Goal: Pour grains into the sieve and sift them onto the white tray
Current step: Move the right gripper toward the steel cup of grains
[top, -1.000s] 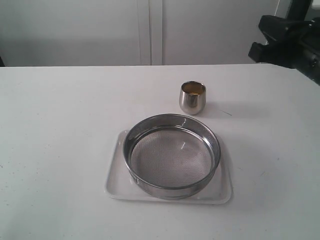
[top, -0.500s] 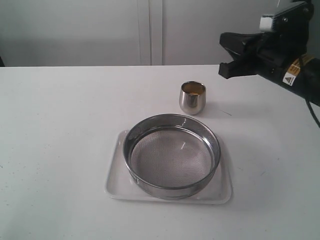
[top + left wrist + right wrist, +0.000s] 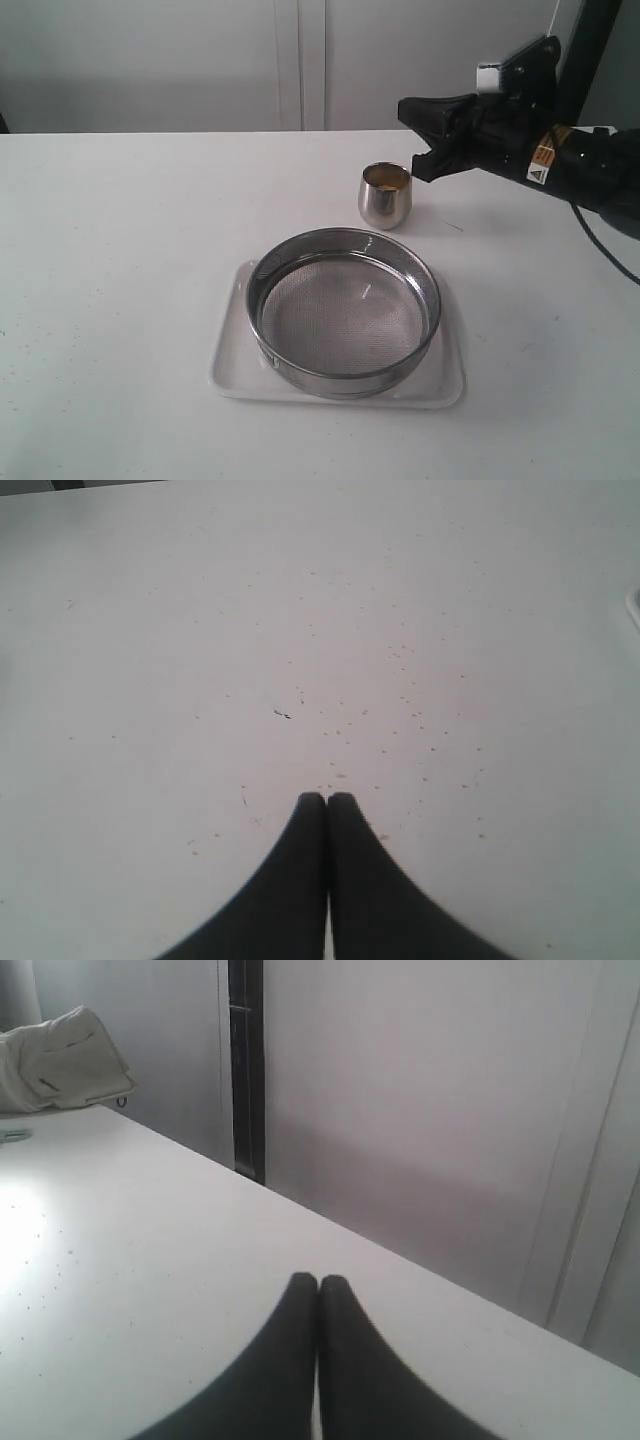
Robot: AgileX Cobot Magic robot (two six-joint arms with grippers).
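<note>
While the sieve [image 3: 344, 312] sat inside the white tray [image 3: 232, 372] on the white table [image 3: 120, 260], its mesh bare, a small steel cup [image 3: 385, 203] stood just behind the sieve, apart from it, with yellowish grains [image 3: 387, 178] showing at its mouth. The right hand [image 3: 318, 1282], its two black fingers pressed together and holding nothing, hung in the air behind the sieve and to its right, near the cup. The left hand [image 3: 326, 798] was likewise closed and empty above speckled table.
</note>
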